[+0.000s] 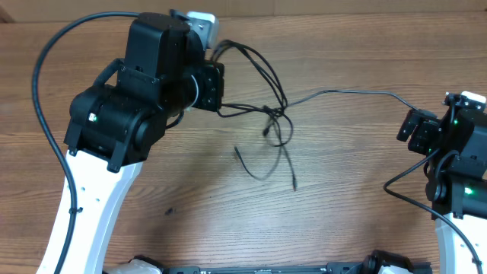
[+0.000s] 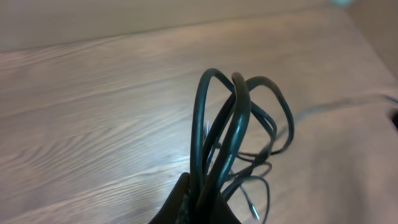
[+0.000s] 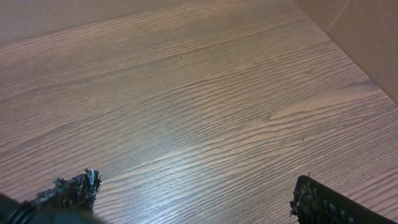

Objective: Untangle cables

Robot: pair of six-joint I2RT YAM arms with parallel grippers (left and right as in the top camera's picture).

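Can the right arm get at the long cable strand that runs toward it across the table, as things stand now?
Probably yes. The right fingers stand open, and the long cable strand runs up close to that arm, with only bare table in between. Nothing seems to block the way.

Black cables [image 1: 272,114] over a light brown, wavy wood-grain table [image 1: 350,198]; black-and-white robot arms [image 1: 114,129]

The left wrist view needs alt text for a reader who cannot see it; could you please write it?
A bundle of thin black cables loops up from the shut left end effector at the bottom edge. Behind it lies a wood-grain table.
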